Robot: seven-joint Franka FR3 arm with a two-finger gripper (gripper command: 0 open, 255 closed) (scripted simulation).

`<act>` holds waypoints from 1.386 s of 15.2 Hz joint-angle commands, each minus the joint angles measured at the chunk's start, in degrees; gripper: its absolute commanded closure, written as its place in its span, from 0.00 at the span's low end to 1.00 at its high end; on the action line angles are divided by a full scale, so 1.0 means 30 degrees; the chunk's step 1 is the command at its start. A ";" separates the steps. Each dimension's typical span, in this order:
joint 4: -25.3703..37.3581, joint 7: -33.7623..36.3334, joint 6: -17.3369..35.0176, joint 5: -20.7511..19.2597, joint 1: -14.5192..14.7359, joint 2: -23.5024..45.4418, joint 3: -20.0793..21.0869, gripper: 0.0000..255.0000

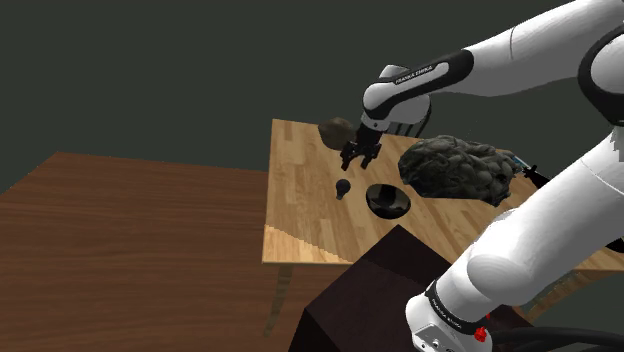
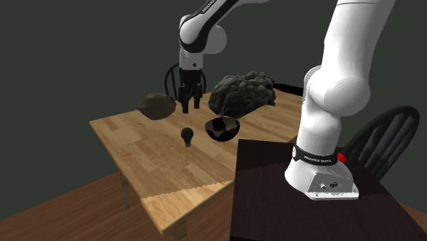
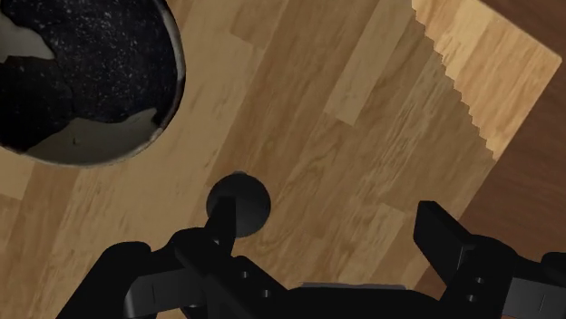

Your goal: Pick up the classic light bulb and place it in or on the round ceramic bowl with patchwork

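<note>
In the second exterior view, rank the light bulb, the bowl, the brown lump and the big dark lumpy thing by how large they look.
Largest: dark lumpy thing.
Next: brown lump and bowl, too alike to rank.
Smallest: light bulb.

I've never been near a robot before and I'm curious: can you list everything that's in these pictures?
table: one, light wood, standing on the floor
floor: brown wood, around the table
light bulb: one, black, on the table beside the bowl
bowl: one, black with pale patches, on the table near the stand
big lump: one, dark grey, rock-like, on the table behind the bowl
small lump: one, brown, at the table's far side
chair: at least one, black, beside the stand
stand: one, dark box, at the table's edge
arm: one, white, reaching over the table
gripper: one, black, open, above the light bulb
</note>
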 commanded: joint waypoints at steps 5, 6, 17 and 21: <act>0.1687 -0.1884 0.2258 0.1800 -0.0370 0.4418 -0.0470 0.00; 0.2059 -0.2227 0.2544 0.2154 -0.0502 0.5171 -0.0478 0.00; 0.2949 -0.3796 0.4753 0.4140 -0.1113 0.8602 0.0184 0.00; 0.2949 -0.3796 0.4753 0.4140 -0.1114 0.8602 0.0185 0.00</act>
